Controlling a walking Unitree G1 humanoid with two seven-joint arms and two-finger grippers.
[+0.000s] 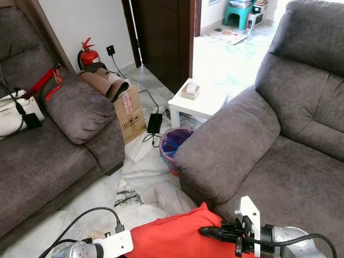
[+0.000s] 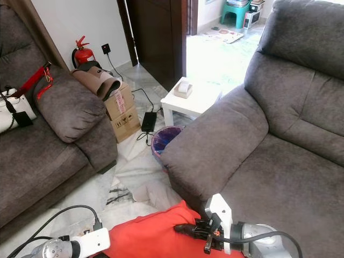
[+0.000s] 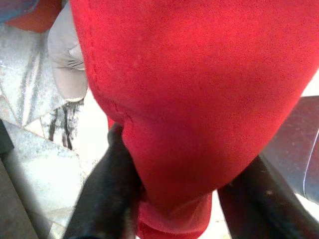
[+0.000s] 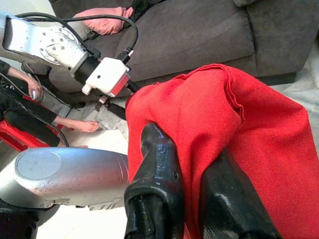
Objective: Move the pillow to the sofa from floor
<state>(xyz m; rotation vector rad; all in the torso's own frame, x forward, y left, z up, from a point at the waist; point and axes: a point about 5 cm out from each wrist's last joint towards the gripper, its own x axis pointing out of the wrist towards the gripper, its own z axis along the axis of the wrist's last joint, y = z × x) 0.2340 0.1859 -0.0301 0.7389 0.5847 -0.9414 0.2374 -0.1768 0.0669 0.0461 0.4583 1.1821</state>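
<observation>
The soft red fabric pillow point(image 1: 177, 236) hangs low before the robot, lifted clear of the pale marble floor point(image 1: 142, 166) and carried between both arms. The left gripper point(image 3: 174, 199) has its two black fingers point(image 3: 107, 189) pinched on a bunched corner of the cloth, and the right gripper point(image 4: 192, 184) is likewise closed on a fold of the red fabric at the pillow's other end, so the pillow's long axis runs side to side between the two wrists. The large grey upholstered sofa point(image 1: 279, 156) lies ahead and to the robot's right, its broad padded armrest point(image 1: 226, 140) rising just beyond the pillow and the seat cushion point(image 1: 290, 188) beyond that, next to the right arm. That makes the right gripper the nearer one to the landing spot; the pillow, I judge, must travel up and rightward past the armrest's front end before it can be set down on the seat. A second grey sofa point(image 1: 48, 156) stands well apart on the left. A blue bin point(image 1: 172, 144) and a small white table point(image 1: 199, 102) sit on the floor beyond the armrest. A person's bare foot point(image 4: 84, 126) shows in the right wrist view.
</observation>
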